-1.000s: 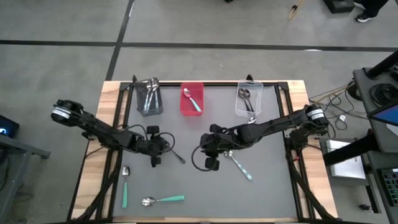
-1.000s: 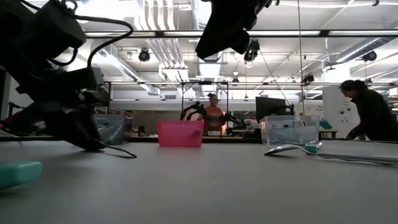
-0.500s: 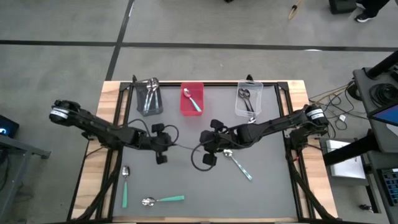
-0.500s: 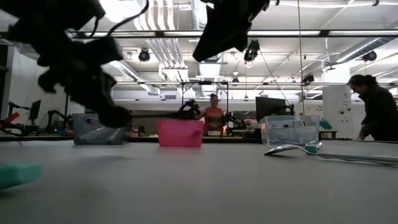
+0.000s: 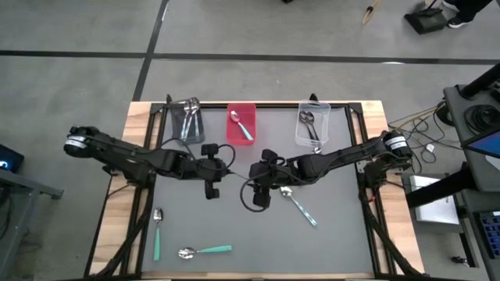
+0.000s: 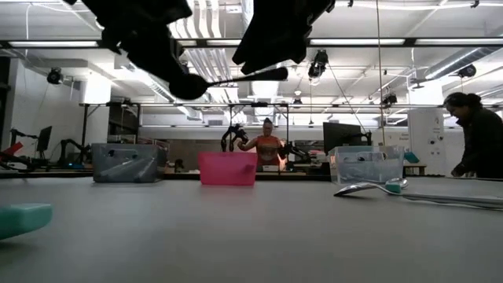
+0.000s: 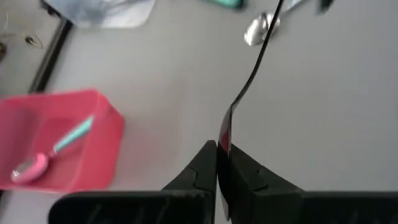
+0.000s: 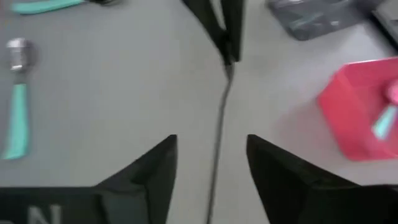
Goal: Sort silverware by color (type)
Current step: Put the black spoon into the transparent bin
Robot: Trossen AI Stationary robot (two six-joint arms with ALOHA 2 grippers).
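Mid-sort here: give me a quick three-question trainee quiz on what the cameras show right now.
1. True or false: the left gripper is shut on the black spoon.
2. The red bin holds: A) a teal-handled spoon, B) a black spoon, C) nothing.
3. Fill in: the right gripper stands ___ around the black spoon's far end.

Key
1. True: its fingers pinch one end, above the table.
2. A.
3. Open: its fingers are spread on either side of the handle, not touching it.

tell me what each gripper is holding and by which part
The left gripper is shut on the black spoon, pinching its bowl end. The right gripper is open around the spoon, holding nothing.
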